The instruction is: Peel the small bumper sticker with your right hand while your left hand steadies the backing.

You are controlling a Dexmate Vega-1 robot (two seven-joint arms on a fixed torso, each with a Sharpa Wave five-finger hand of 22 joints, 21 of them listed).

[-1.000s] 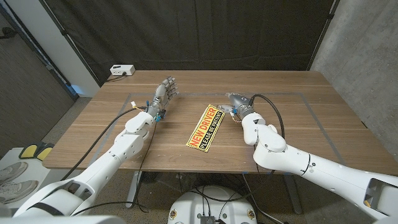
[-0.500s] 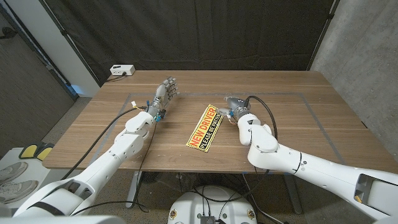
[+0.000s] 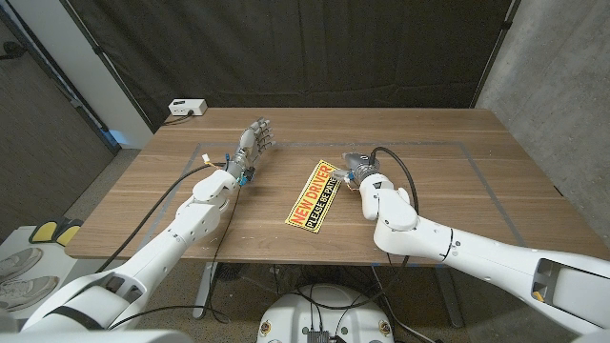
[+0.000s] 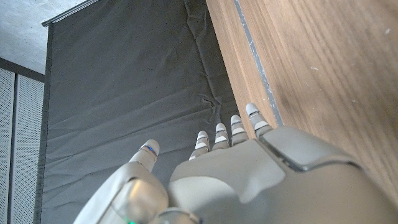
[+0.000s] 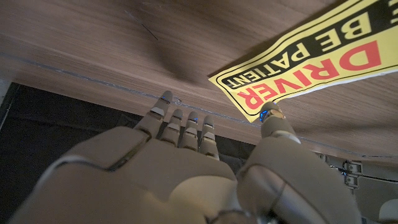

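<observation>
Yellow sticker (image 3: 315, 194) beside right hand (image 3: 355, 164)

Matt wood-grain table (image 3: 448, 181), glossy yellow bumper sticker (image 3: 315, 194), smooth grey plastic right hand (image 5: 186, 162).

The yellow bumper sticker (image 3: 316, 194) on the tabletop (image 3: 448, 181) reads "NEW DRIVER" in red letters. Below that runs "PLEASE BE PATIENT" in yellow on a black band. The right wrist view catches only "DRIVER" and "BE PATIENT" on it (image 5: 311, 65).
</observation>
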